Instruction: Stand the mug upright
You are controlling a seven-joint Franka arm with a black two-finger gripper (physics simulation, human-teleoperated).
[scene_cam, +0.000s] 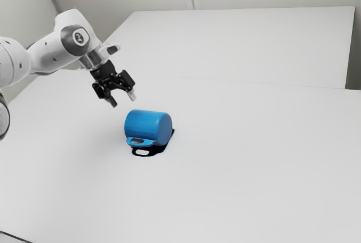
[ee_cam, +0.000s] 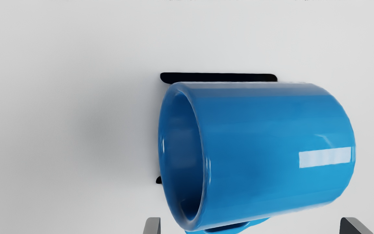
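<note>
And here's the big white counter (scene_cam: 254,181), spreading wide beneath the action! In from the exterior view's left comes the pale arm (scene_cam: 53,54), angled out over that surface.

Now the star of the show, the blue mug (scene_cam: 145,124), and it's down on its side on the counter! Its closed base faces the exterior view's right, its mouth (ee_cam: 183,146) opens toward the arm's side, and the wrist view looks partly into the hollow.

Up above it, the black claw (scene_cam: 123,99), over toward the exterior view's left, near the mug but apart from it. It's spread wide, folks, two fingertips (ee_cam: 153,226) well separated with nothing pinched between them!

Down against the counter, a hard black shadow (scene_cam: 162,147) hugs the mug's underside. The handle (scene_cam: 150,142) juts low on the side facing the exterior camera, and the wrist view catches part of it. And a neat pale glint (ee_cam: 325,157) shines on the blue wall near the base!
</note>
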